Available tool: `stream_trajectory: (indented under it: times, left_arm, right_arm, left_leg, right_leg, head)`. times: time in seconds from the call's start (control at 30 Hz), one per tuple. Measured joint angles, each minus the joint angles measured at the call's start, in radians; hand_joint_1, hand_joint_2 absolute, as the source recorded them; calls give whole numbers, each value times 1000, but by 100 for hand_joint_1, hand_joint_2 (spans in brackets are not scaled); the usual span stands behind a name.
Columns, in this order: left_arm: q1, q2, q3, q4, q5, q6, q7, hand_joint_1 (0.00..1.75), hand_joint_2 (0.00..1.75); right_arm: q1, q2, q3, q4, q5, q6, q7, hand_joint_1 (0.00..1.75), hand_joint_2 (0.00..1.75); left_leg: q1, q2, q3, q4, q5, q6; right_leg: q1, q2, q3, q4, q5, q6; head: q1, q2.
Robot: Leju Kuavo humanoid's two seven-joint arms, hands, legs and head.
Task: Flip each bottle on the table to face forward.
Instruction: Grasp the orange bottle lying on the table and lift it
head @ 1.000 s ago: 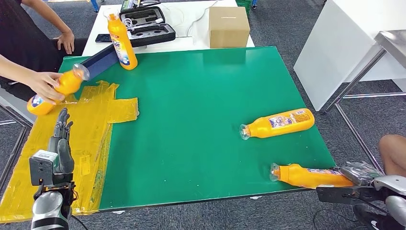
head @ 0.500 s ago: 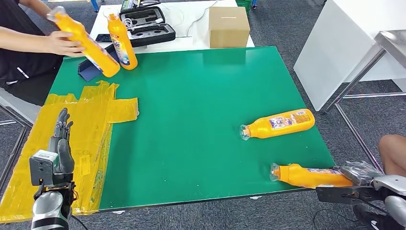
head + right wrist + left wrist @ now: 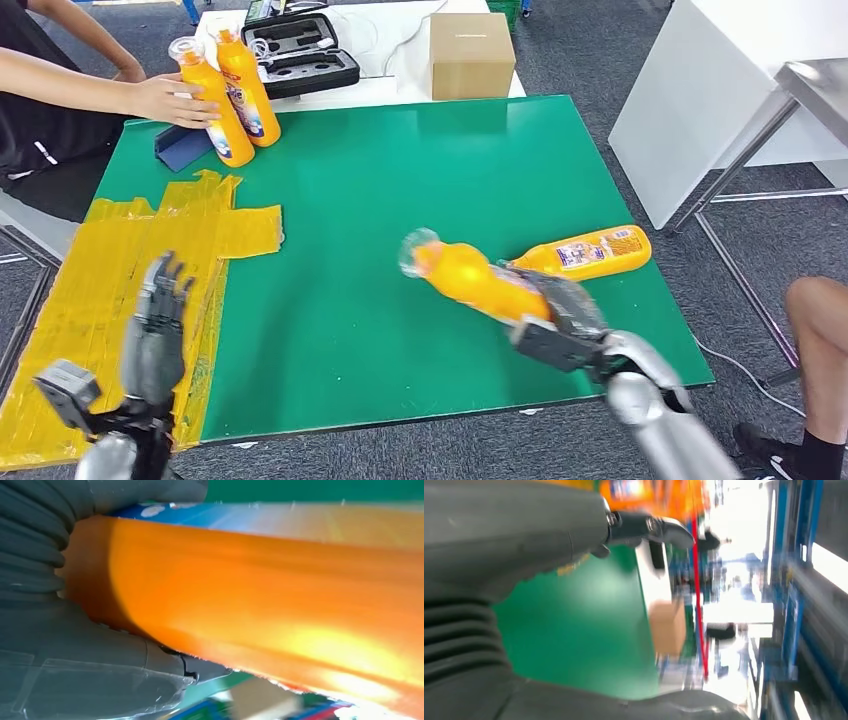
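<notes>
On the white bench beyond the green bench (image 3: pixel 400 200), an open black case (image 3: pixel 300 52) holds dark foam with cut-out slots; contents too small to tell. Just beside it a closed cardboard box (image 3: pixel 472 55).

Right hand (image 3: pixel 560 318) grips the base end of an orange bottle (image 3: pixel 470 278), lifted off the green surface, tilted, clear cap end pointing up and away from the hand toward the robot's left. Right wrist view: orange body with a blue label strip (image 3: pixel 210 515) pressed right against the hand's grey cover (image 3: pixel 75 645), blurred.

Second orange bottle (image 3: pixel 585 253) lies on its side on the green bench just beyond the right hand, label up, neck end hidden behind the held bottle; touching or not, cannot tell.

Left hand (image 3: pixel 158 325) hangs over the yellow taped patch (image 3: pixel 180 235) at the near left, fingers spread and straight, holding nothing. Well beyond it, at the far left corner, two orange bottles stand upright side by side: one (image 3: pixel 208 103) under a person's hand (image 3: pixel 170 98), the other (image 3: pixel 243 88) just behind it. A dark blue object (image 3: pixel 178 147) lies beside their bases.
</notes>
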Motion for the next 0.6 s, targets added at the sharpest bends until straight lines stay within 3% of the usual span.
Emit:
stream_trajectory:
  times: [0.17,0.6]
  left_arm:
    - [30,-10,-43,-32,18,13,2,0,175]
    - [26,-18,-82,-36,36,-16,16,0,175]
  right_arm:
    - [-19,93,20,-10,-19,-18,-1,175,175]
    - [-80,198,38,38,-26,-3,-5,175,175]
  left_leg:
    - [-1,-5,-1,0,0,0]
    - [-1,-4,-1,0,0,0]
  right_leg:
    - [-1,-4,1,0,-1,0]
    - [-2,-4,1,0,-1,0]
  head:
    - [0,0]
    - [0,0]
